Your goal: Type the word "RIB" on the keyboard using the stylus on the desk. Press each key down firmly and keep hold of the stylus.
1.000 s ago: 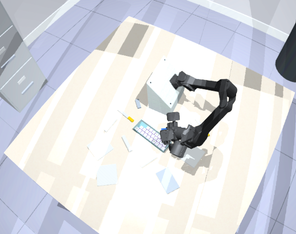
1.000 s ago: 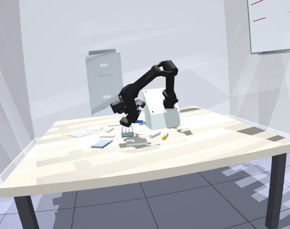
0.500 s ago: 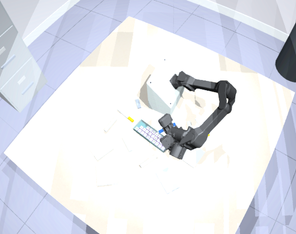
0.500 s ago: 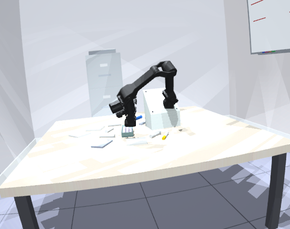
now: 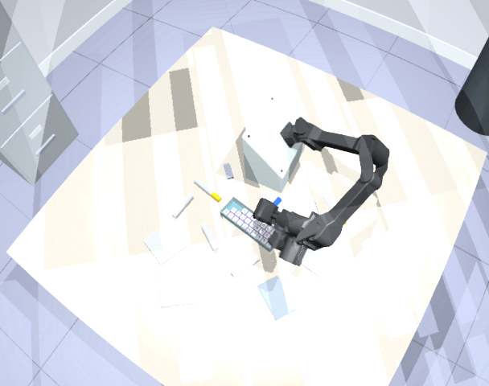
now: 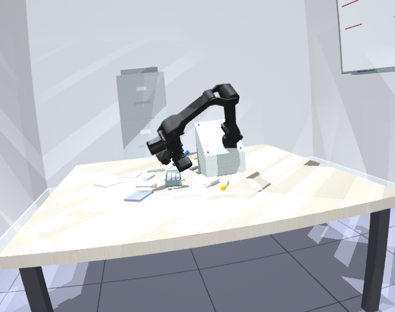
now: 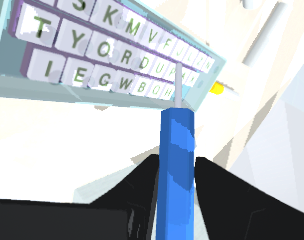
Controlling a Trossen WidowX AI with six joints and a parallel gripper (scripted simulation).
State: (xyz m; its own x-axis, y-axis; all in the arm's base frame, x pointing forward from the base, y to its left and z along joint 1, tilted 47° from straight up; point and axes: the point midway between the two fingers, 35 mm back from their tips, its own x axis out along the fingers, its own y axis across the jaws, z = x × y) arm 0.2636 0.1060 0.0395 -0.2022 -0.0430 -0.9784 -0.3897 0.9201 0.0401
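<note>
The teal keyboard (image 5: 235, 203) (image 6: 173, 183) (image 7: 22, 90) with white keys lies on the desk. In the wrist view the I key (image 7: 48, 70) is at left, the R key (image 7: 126, 56) mid-board and the B key (image 7: 141, 86) lower. My gripper (image 7: 176, 163) is shut on the blue stylus (image 7: 177, 142) (image 5: 277, 201) (image 6: 186, 153). The stylus's thin grey tip (image 7: 178, 82) overlaps the P and A keys in the wrist view; whether it touches is unclear. The arm hides part of the keyboard in the top view.
A white sloped box (image 5: 261, 166) (image 6: 221, 164) stands beside the keyboard. A yellow-ended marker (image 5: 215, 196) (image 7: 216, 88) lies off its blank end. A grey block (image 5: 228, 170), white sticks and a blue-grey pad (image 5: 276, 297) (image 6: 138, 195) lie around it. Another yellow-ended marker (image 6: 223, 186) is near the box.
</note>
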